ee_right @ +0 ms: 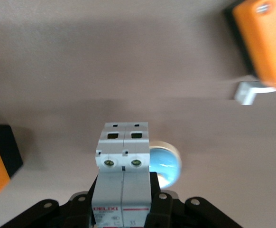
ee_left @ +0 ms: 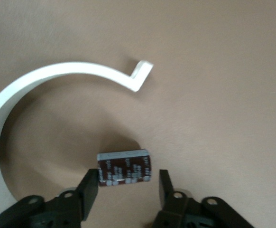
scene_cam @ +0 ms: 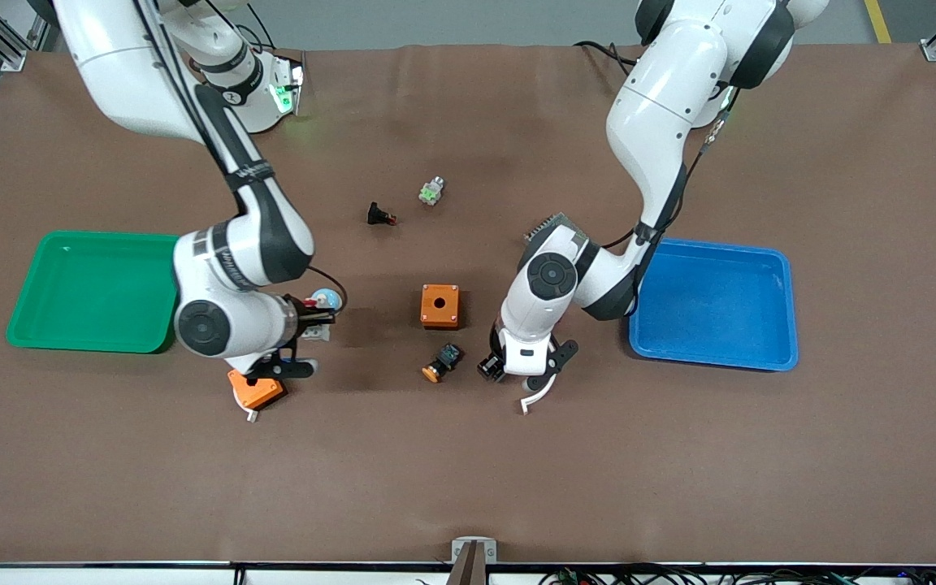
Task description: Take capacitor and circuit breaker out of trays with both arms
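Observation:
The capacitor (ee_left: 124,168), a short dark cylinder with a reddish printed sleeve, lies on the brown mat between the fingers of my left gripper (ee_left: 126,190). The jaws are open around it, one finger close to it and the other apart. In the front view the left gripper (scene_cam: 494,367) is low over the mat beside the black button with the orange cap (scene_cam: 442,361). My right gripper (ee_right: 124,204) is shut on the breaker (ee_right: 124,156), a white-grey block, and holds it over a light blue disc (ee_right: 169,164). In the front view the right gripper (scene_cam: 315,317) is beside the green tray.
A green tray (scene_cam: 94,288) lies at the right arm's end, a blue tray (scene_cam: 716,305) at the left arm's end. An orange box with a hole (scene_cam: 440,305) stands mid-table; another orange box (scene_cam: 255,390) lies under the right arm. A white curved strip (scene_cam: 537,398) lies by the left gripper.

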You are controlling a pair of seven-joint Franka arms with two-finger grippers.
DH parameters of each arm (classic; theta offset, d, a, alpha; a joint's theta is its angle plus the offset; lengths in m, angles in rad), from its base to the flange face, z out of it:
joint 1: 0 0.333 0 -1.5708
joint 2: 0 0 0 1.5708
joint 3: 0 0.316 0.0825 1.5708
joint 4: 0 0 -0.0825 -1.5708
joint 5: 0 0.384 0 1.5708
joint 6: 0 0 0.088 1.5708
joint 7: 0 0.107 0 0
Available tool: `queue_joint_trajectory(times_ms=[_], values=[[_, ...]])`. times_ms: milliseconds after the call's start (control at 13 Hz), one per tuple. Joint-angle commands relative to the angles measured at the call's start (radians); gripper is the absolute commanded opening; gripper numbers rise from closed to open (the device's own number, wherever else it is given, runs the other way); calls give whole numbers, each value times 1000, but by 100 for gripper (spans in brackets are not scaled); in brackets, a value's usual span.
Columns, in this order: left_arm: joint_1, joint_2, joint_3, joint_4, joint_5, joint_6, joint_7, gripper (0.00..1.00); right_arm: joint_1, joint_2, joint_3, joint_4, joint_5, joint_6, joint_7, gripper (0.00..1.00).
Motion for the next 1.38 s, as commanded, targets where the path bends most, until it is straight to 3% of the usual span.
queue_joint_trajectory(times_ms=[0, 154, 385, 538, 615, 692, 846, 1231, 1308], values=[[7, -66, 16, -1, 69, -88, -9, 100, 44, 62, -9, 58, 21, 48, 123, 0], [10, -119, 76, -9, 93, -161, -4, 100, 88, 86, -11, 88, 21, 59, 190, 0], [78, -240, 85, -68, 113, -311, 167, 100, 113, 120, -11, 102, 18, 60, 232, 2], [152, -326, 84, -104, 113, -388, 314, 100, 112, 143, -11, 102, 17, 68, 220, 15], [189, -365, 82, -111, 113, -431, 403, 100, 107, 152, -11, 102, 17, 72, 218, 24], [233, -403, 81, -111, 111, -495, 498, 100, 99, 154, -11, 104, 17, 72, 217, 41], [313, -466, 78, -113, 107, -590, 679, 100, 110, 134, -12, 133, 14, 54, 225, 99], [488, -587, 72, -118, 42, -711, 1044, 100, 95, -56, -21, 175, 4, -168, 264, 100], [520, -610, 72, -118, 15, -742, 1136, 100, 104, -135, -34, 152, -61, -176, 264, 100]])
